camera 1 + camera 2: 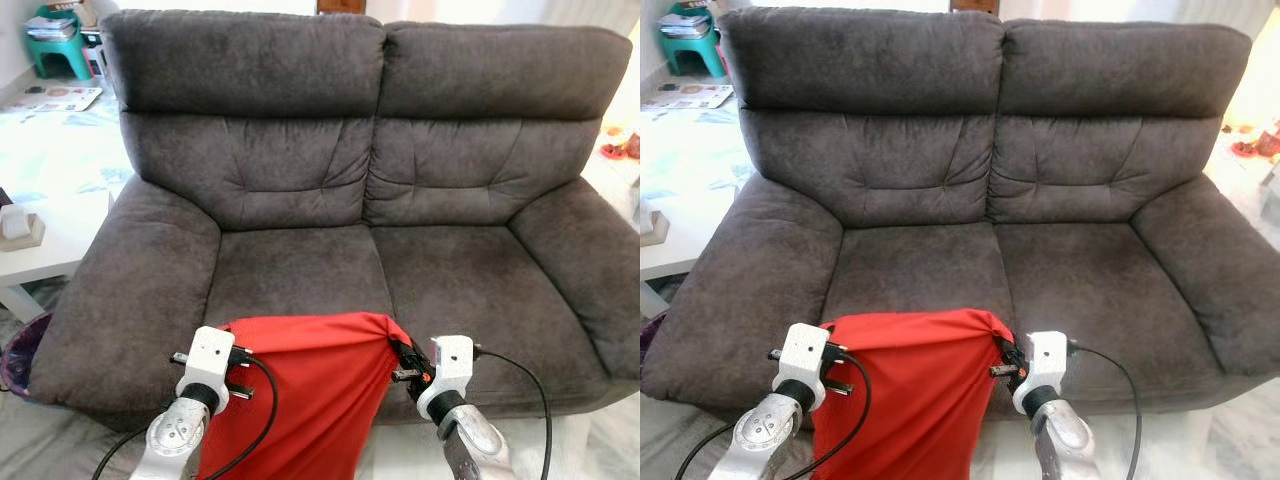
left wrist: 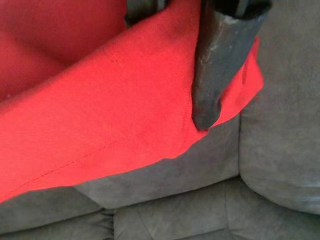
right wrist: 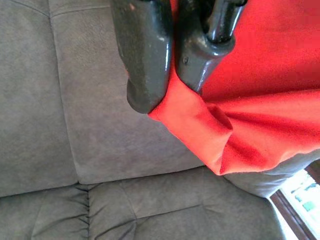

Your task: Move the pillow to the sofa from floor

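Note:
A red pillow [image 1: 300, 385] hangs between my two arms in front of the dark grey sofa [image 1: 300, 270], its top edge level with the front of the seat cushions. My left gripper [image 2: 172, 75] is shut on the pillow's left top corner, the red cloth [image 2: 110, 100] pinched between its black fingers [image 2: 212, 75]. My right gripper [image 3: 172, 70] is shut on the right top corner, where the cloth [image 3: 215, 135] bunches below the fingers [image 3: 145, 55]. The pillow's lower part runs out of view at the bottom.
The two-seat sofa has wide padded arms [image 1: 120, 300] on both sides and bare seat cushions [image 1: 470, 280]. A white low table [image 1: 40, 225] with a small box stands at the left. A green stool [image 1: 60, 45] sits at the far left back.

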You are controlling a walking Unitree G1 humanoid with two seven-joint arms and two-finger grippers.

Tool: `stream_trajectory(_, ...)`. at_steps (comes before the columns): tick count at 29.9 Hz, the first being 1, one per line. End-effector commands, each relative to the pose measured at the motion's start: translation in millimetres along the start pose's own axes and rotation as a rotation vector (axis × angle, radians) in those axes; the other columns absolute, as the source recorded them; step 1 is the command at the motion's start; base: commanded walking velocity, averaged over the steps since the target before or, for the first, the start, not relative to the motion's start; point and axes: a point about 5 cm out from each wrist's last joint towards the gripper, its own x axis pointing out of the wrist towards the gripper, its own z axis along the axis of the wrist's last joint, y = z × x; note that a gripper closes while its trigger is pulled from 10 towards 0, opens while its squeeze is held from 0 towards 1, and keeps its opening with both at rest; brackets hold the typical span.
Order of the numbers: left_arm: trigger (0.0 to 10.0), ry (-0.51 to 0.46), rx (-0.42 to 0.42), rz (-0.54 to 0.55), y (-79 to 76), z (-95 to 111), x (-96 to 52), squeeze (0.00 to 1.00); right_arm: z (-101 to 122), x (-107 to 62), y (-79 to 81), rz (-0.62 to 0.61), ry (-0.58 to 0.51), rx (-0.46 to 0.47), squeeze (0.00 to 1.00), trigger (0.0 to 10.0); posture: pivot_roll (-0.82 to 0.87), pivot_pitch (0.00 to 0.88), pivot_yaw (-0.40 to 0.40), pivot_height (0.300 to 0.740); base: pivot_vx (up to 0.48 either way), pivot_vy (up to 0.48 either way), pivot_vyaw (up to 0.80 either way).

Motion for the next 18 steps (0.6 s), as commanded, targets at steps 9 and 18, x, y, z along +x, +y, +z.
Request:
stream_trajectory(9,10.0,-0.090,0.030,0.032,9.9,18.8,2.7,0.00,9.8,1.7,-4.4,-0.025,-0.057,0.006,0.00,10.0,0.11,0.080,-0.018,0.740,0.000,-0.367,0.00)
stream_trajectory(18,10.0,-0.090,0.035,0.031,10.9,19.2,2.8,0.00,9.8,2.1,-4.0,-0.025,-0.060,0.007,0.00,10.0,0.11,0.081,-0.017,0.740,0.000,-0.389,0.00)
